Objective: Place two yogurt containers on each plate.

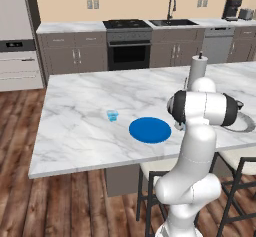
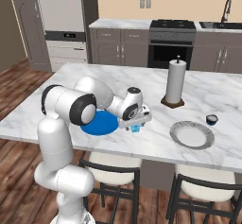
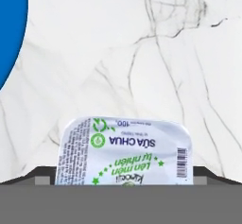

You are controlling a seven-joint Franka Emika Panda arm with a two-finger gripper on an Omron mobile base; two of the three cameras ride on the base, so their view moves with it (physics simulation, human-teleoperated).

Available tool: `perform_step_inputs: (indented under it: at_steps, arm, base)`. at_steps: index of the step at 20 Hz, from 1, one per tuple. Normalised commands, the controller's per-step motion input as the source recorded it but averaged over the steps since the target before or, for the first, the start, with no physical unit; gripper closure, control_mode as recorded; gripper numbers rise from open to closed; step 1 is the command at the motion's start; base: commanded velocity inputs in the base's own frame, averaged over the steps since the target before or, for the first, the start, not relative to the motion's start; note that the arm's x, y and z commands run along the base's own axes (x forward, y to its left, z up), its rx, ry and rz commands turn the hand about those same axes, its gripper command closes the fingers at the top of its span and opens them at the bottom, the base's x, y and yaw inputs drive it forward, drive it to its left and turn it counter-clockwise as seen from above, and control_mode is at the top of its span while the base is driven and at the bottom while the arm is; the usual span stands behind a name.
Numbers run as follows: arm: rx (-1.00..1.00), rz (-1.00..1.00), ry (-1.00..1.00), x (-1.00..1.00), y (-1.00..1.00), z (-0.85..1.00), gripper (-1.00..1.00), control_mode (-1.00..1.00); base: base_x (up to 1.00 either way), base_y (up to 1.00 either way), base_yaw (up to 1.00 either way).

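My gripper (image 2: 135, 124) hangs open just above the marble island, right beside the blue plate (image 2: 100, 123). A pale blue yogurt container (image 2: 136, 129) sits under it. In the hand view its printed foil lid (image 3: 124, 150) lies between the two dark fingertips (image 3: 40, 174), one on each side, with the blue plate's edge (image 3: 12, 29) at the upper left. Another pale blue yogurt container (image 1: 112, 115) stands left of the blue plate (image 1: 150, 130). The grey plate (image 2: 192, 134) lies to the right, bare, and a dark yogurt container (image 2: 211, 119) stands just beyond it.
A tall white paper towel roll (image 2: 175, 82) stands on the island behind the plates. Stools (image 2: 113, 171) sit under the near edge of the island. Wide bare marble (image 1: 80, 96) stretches to the left and back.
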Motion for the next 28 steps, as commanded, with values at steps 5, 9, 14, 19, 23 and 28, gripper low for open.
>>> perform_step_inputs:
  at_steps: [5,9,14,19,23,28]
  arm:
    - [0.03,0.00,0.00,0.00,0.00,-0.06,-1.00,-1.00]
    - [0.03,0.00,0.00,0.00,0.00,-0.02,1.00,-1.00]
    - [0.03,0.00,0.00,0.00,0.00,0.00,1.00,-1.00]
    - [0.04,0.00,0.00,-0.09,0.06,0.14,1.00,-1.00]
    - [0.06,-0.04,0.00,-0.29,0.34,0.31,1.00,-1.00]
    - [0.02,-0.06,-0.01,-0.32,0.57,0.27,1.00,-1.00]
  base:
    - [0.00,0.00,0.00]
    - [0.00,0.00,0.00]
    - [0.00,0.00,0.00]
    - [0.00,0.00,0.00]
    - [0.00,0.00,0.00]
    - [0.00,0.00,0.00]
